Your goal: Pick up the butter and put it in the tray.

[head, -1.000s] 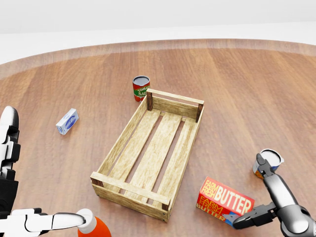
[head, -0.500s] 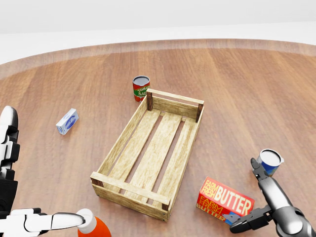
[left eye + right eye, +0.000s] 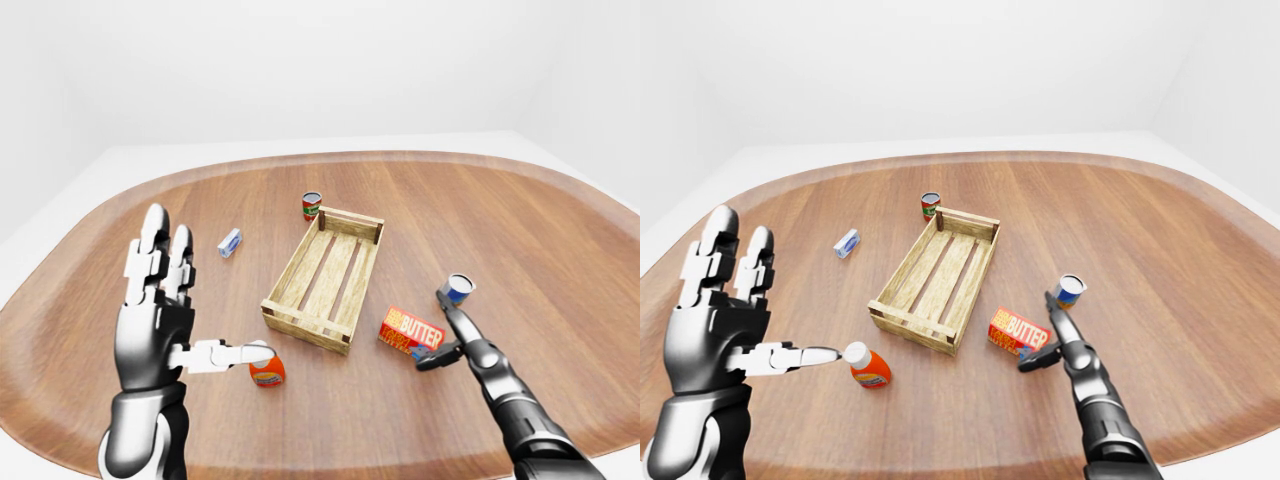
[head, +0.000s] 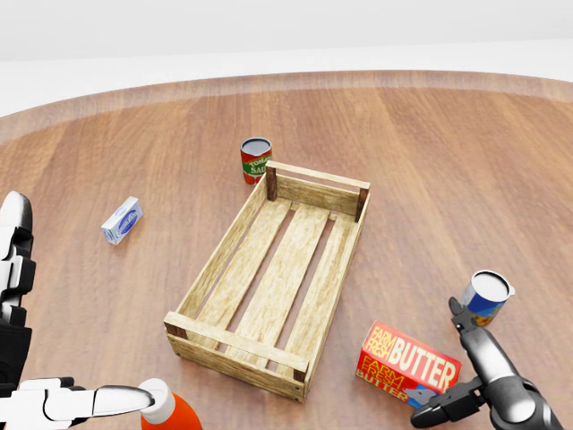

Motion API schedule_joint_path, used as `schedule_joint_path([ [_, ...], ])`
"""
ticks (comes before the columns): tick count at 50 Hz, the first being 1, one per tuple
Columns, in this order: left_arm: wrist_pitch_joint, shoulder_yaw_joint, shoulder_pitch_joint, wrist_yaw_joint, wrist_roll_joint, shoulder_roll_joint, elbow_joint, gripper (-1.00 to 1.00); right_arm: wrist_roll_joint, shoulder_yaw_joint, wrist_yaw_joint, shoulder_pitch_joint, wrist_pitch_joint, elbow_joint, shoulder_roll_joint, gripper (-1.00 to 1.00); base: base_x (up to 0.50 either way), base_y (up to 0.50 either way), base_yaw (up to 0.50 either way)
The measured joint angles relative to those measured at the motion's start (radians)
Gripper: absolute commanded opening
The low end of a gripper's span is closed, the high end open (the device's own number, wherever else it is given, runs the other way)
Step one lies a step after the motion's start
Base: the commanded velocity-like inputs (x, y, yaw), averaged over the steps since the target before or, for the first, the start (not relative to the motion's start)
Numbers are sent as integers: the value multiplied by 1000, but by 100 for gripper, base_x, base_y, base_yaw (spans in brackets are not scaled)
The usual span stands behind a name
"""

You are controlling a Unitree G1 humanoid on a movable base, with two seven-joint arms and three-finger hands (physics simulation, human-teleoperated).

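The butter (image 4: 407, 365) is a red and orange box lying flat on the wooden table, just right of the wooden slatted tray (image 4: 277, 273). My right hand (image 4: 455, 367) is open at the box's right end, one finger stretched up beside it and a dark finger low at its bottom right corner. It does not close round the box. My left hand (image 3: 160, 310) is open and raised at the left of the left-eye view, far from the butter.
A blue and white can (image 4: 487, 297) stands just above my right hand. An orange bottle with a white cap (image 4: 170, 410) lies by my left hand's fingertip. A red and green can (image 4: 255, 160) stands at the tray's top end. A small blue and white carton (image 4: 122, 219) lies left.
My right hand has drawn down and slightly left along the butter's right end, uncovering the blue and white can. The butter, the tray and my left hand have not moved.
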Motion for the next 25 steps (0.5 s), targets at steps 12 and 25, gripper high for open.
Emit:
schedule_joint_path([
  [12, 0, 3, 0, -1, -3, 0, -2, 100, -7, 15, -11, -35, 0, 64, 9, 100, 0, 0, 0],
  [25, 0, 8, -1, -3, -7, 0, -8, 100, -8, 23, -17, -63, 0, 113, 22, 100, 0, 0, 0],
])
